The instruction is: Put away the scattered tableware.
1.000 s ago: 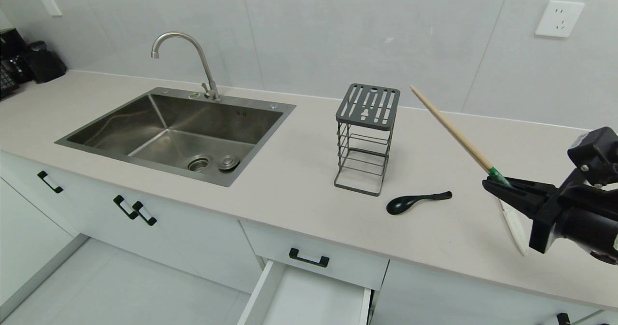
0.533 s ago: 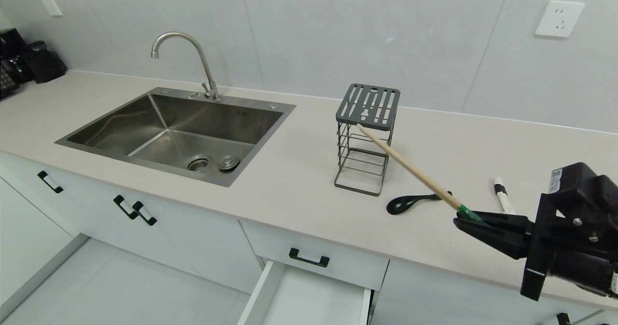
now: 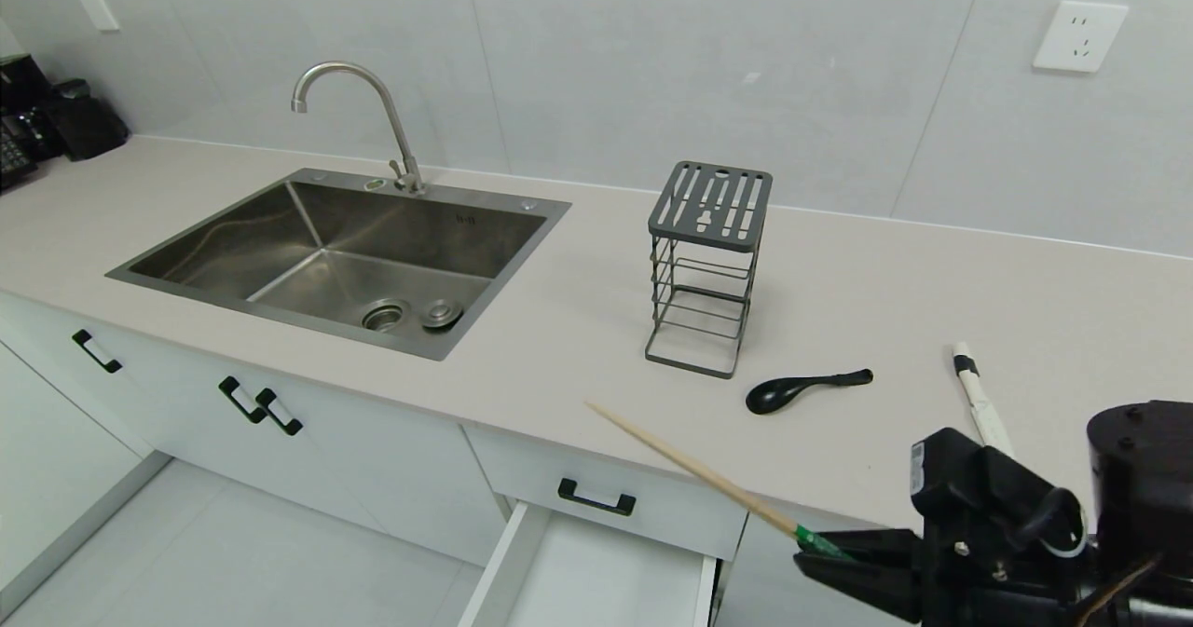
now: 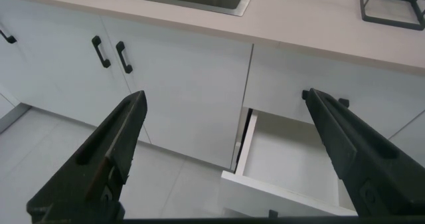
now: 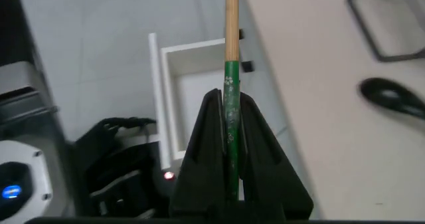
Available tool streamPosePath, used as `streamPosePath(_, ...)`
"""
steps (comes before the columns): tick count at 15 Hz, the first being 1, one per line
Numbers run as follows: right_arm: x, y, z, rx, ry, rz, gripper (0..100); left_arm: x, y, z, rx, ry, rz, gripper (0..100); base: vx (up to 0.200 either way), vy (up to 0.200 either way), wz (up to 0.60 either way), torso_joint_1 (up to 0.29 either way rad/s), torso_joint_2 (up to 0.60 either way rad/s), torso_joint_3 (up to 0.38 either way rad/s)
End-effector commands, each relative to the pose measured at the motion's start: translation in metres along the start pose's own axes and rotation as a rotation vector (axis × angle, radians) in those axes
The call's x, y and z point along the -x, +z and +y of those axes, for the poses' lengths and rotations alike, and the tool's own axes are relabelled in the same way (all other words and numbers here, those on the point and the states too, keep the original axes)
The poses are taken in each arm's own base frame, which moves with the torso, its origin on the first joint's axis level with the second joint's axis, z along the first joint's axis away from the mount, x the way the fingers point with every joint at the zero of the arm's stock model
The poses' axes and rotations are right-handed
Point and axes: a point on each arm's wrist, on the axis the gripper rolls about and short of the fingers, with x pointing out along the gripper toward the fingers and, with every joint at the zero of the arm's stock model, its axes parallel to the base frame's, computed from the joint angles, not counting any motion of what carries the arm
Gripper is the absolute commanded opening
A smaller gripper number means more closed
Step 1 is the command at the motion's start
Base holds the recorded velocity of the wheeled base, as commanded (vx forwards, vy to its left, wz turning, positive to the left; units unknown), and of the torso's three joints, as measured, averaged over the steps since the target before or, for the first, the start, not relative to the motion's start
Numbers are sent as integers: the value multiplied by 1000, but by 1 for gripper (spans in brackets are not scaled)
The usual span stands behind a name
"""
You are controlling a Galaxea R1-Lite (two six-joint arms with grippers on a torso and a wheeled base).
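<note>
Wooden chopstick (image 3: 694,470): pale shaft with a green end, in the lower middle of the head view. It slants from the lower right up to the left, and its free tip reaches across the front edge of the counter (image 3: 559,347).
Right gripper (image 3: 820,552): in the lower right corner of the head view, its fingers clamped tight on the chopstick's green end. The right wrist view shows the shaft running straight out from between the fingers.
Left gripper (image 4: 224,99): fingers spread wide with nothing between them, hanging in front of the white cabinet doors.
Drawer (image 3: 606,576): pulled out under the counter edge, at the bottom centre of the head view, just below the chopstick's shaft.
Black spoon (image 3: 803,388): lying flat on the counter, right of centre, near the foot of the wire rack (image 3: 708,268).
White utensil (image 3: 979,402): lying on the counter at the right, apart from the spoon.
Step in hand: by the look of it, the chopstick is being carried to the open drawer.
Next move: probably bring the shaft over the drawer's opening, turn it to run along the drawer's length, lower it inside, then part the fingers. The long free end could knock the drawer front or the counter edge if it stays tilted.
Left to do: the spoon and the white utensil are not yet put away.
</note>
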Motion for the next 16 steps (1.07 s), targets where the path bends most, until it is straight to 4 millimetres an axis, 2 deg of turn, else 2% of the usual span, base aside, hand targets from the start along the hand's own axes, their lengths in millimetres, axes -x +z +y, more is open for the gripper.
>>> streamPosePath(1,-14,-8,12,-29,53,58,0,0,0,0,0,0,0,100,0,0,0,0,0,0)
streamPosePath(4,-32,-5,11,-28,29,59,0,0,0,0,0,0,0,100,0,0,0,0,0,0)
streamPosePath(7,-58,-1,33,37,-189,96,0,0,0,0,0,0,0,100,0,0,0,0,0,0)
streamPosePath(9,-66,-2,49,79,-306,132,0,0,0,0,0,-1,0,100,0,0,0,0,0,0)
streamPosePath(12,-67,6,58,55,-177,55,0,0,0,0,0,0,0,100,0,0,0,0,0,0)
streamPosePath(13,-65,8,62,59,-76,16,0,0,0,0,0,0,0,100,0,0,0,0,0,0)
streamPosePath(16,-61,7,65,196,68,-8,0,0,0,0,0,0,0,100,0,0,0,0,0,0)
